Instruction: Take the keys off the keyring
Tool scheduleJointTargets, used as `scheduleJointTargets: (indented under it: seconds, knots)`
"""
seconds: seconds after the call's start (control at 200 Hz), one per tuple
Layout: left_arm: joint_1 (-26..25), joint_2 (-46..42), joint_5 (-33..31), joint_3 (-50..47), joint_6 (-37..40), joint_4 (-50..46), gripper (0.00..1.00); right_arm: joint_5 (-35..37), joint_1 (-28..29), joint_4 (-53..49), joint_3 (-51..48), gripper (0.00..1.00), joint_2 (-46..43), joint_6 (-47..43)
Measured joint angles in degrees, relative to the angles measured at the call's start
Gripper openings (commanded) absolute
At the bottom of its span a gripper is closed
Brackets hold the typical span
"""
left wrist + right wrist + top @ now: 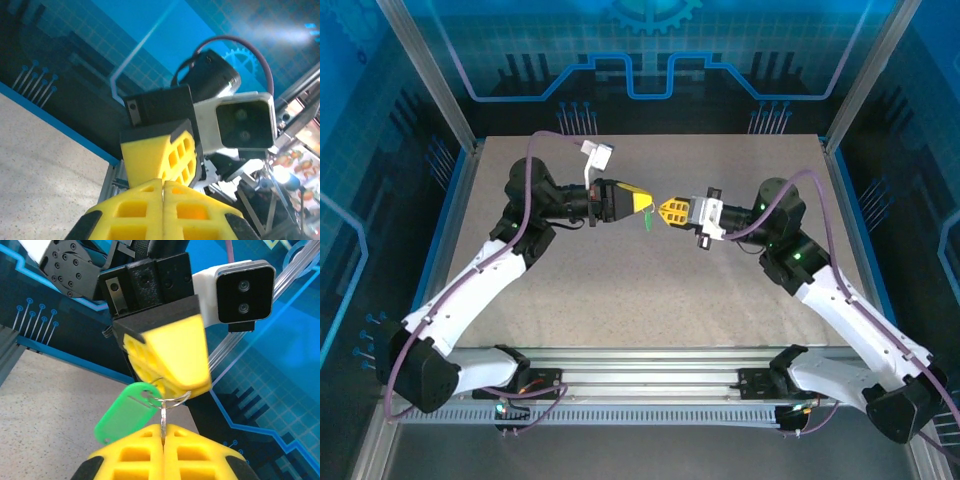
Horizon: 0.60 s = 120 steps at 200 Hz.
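Both arms are raised over the middle of the table (620, 290), with their tips meeting nose to nose above its far half. The left tool (649, 207) has its yellow fingers together. In the right wrist view the thin wire keyring (172, 401) comes out from under that tool's tip, so it reads as clamped on the ring, though the exact contact is hidden by the finger. The right tool (162, 432) also has its fingers pressed together, with no gap along the seam. A short grey metal key (163, 419) stands upright between them, pinched at its lower end and reaching up to the ring. A green tag (125, 412) of flat oval plastic is threaded on the same ring. It hangs free to the left of the key, tilted, with its lower edge just above the right tool's fingers; I cannot tell whether they touch. In the top external view the green piece shows as a small speck just below the two tips, in the air and well above the table surface. The left wrist view shows the left tool's own fingers closed, with the right tool's yellow wedge directly beyond them.
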Motion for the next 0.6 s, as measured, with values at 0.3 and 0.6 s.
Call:
scheduleJointTargets:
  seconds: [0.3, 0.6]
  knots:
    - [0.04, -0.55, -3.06, -1.66, -6.10, 6.69, 0.07, 8.85, 4.31, 5.99, -2.12, 0.00, -0.63, -1.46]
    - [3.37, -4.59, -6.78, -4.22, -3.13, 4.17, 0.45, 7.87, 4.42, 0.70, -0.24, 0.00, -0.57, -3.02]
